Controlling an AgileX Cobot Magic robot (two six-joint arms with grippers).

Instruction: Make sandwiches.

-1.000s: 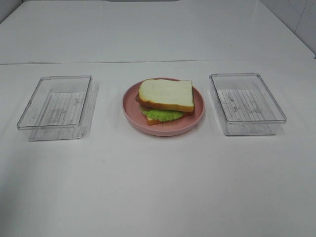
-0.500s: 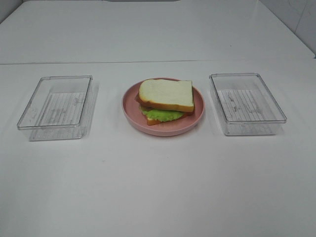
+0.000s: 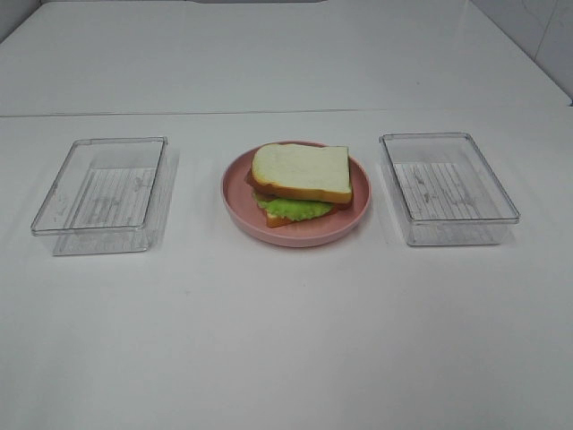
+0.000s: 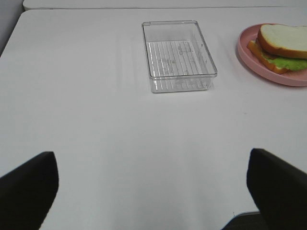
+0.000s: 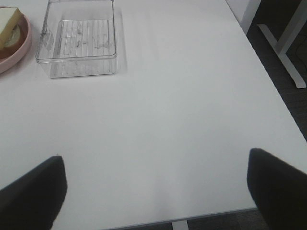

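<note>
One stacked toy sandwich [image 3: 301, 181] sits on a pink plate [image 3: 240, 202] at the table's middle: white bread with tan crust on top, green lettuce [image 3: 295, 210] and brown layers peeking out below. It also shows in the left wrist view as the sandwich [image 4: 280, 47] on its plate [image 4: 249, 53], and at the edge of the right wrist view as the sandwich [image 5: 8, 24]. My left gripper [image 4: 152, 191] hangs open over bare table, far from the plate. My right gripper [image 5: 156, 191] is open too, near the table's front edge. Neither arm appears in the exterior high view.
An empty clear plastic box [image 3: 100, 193] stands left of the plate, also seen as the box [image 4: 178, 55]. A second clear box [image 3: 446, 186] stands right of the plate, seen as the box [image 5: 79, 37]. The table's right edge [image 5: 273, 86] drops to a dark floor with a white leg [image 5: 283, 52].
</note>
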